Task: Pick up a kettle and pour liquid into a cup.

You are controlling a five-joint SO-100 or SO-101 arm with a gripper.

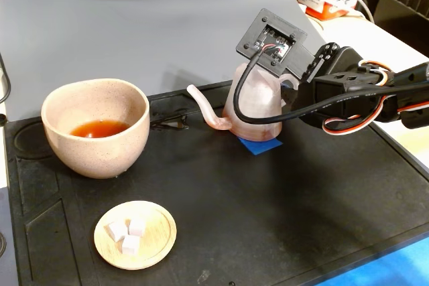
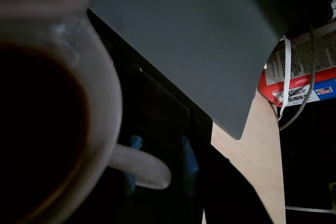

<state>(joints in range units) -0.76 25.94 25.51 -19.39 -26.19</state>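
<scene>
The kettle (image 1: 251,102) stands on blue tape (image 1: 260,145) at centre-right of the fixed view, the cup (image 1: 95,127) at left holding liquid (image 1: 98,128). The gripper (image 1: 289,95) reaches its handle; I cannot tell whether the fingers clasp it, and a loose hold could tip it.

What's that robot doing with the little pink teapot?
The robot arm's gripper is at the handle side of the kettle, which sits upright on the black mat over a blue tape mark. The cup to its left in the fixed view already holds reddish-brown liquid.
</scene>
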